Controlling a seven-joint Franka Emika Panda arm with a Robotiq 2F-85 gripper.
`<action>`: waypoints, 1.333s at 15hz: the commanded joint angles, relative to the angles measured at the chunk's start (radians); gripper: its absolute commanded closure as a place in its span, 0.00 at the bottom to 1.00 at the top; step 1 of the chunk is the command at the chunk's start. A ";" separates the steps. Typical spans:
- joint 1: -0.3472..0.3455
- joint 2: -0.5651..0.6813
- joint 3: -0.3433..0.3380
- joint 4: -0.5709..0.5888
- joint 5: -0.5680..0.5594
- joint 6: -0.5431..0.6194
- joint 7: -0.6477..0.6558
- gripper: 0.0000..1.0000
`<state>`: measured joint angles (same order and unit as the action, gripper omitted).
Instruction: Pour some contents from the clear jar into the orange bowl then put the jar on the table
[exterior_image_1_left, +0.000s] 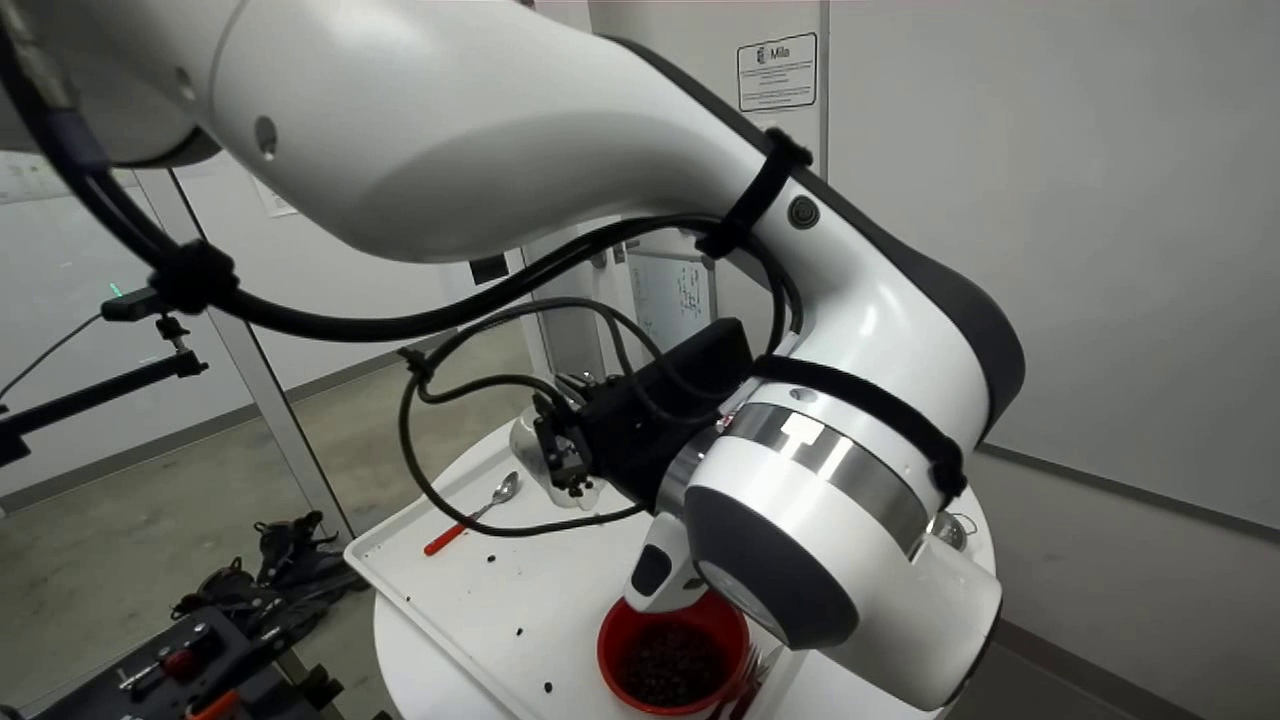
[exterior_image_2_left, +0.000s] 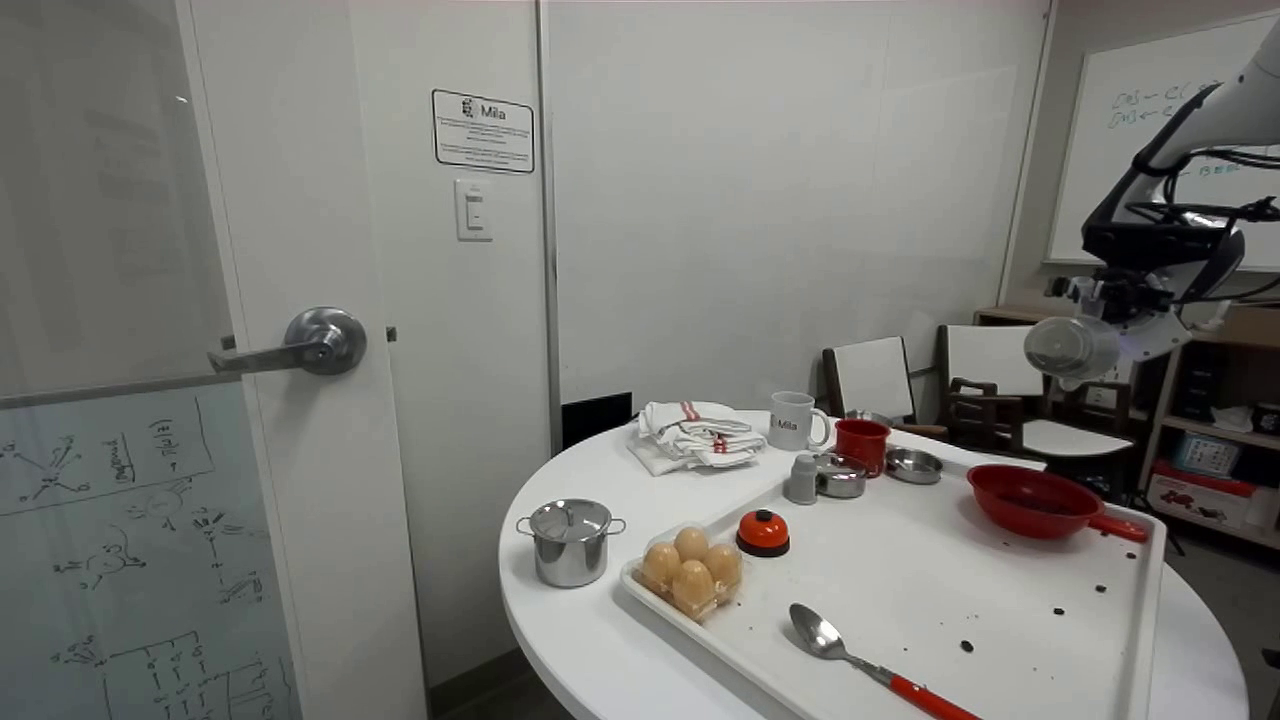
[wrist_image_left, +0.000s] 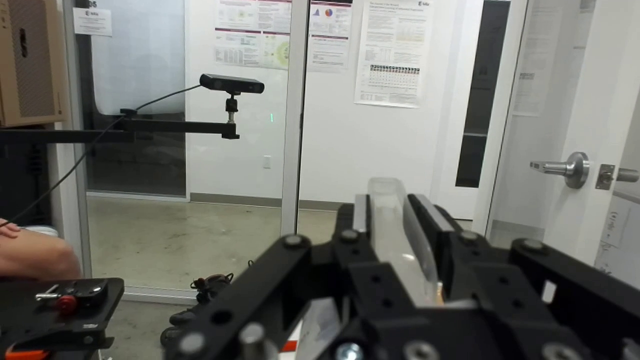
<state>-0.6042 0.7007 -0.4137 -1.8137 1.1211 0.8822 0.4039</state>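
Robot arm (exterior_image_1_left: 450, 130): nearest component in an exterior view. It enters at upper left and arches over the round white table (exterior_image_1_left: 415, 660). Entries below run left to right across that view.

Spoon (exterior_image_1_left: 460, 529): lies on the white tray (exterior_image_1_left: 460, 600), red handle toward the lower left. Not part of the operation.

Clear jar (exterior_image_1_left: 526, 445): held off the tray. In an exterior view the jar (exterior_image_2_left: 1060, 347) hangs well above tray level with one round end facing the camera; judge its long axis as near horizontal. Whether that end is mouth or base cannot be told. Its contents cannot be made out with certainty.

Gripper (wrist_image_left: 390, 202): loaded. In the wrist view the fingers stand narrow, one on each side of the jar, clamping it between them.

Orange bowl (exterior_image_1_left: 609, 648): stands on the tray and holds dark contents (exterior_image_1_left: 672, 668); the arm covers part of its rim. Controlling relation: the bowl lies below and to the right of the gripper, apart from the jar. If pouring is due, bring the jar over the bowl before tipping. If pouring is complete, turn the jar upright before setting it down. Which case applies cannot be settled here; confirm mouth direction first, since spillage is likely otherwise.
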 joint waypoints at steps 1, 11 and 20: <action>0.051 -0.021 -0.031 -0.003 -0.022 0.064 0.003 0.94; 0.289 -0.179 -0.056 -0.146 -0.190 0.568 0.070 0.94; 0.509 -0.345 0.065 -0.342 -0.306 1.164 0.232 0.94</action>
<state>-0.1406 0.4299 -0.3879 -2.0717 0.8521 1.8790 0.5725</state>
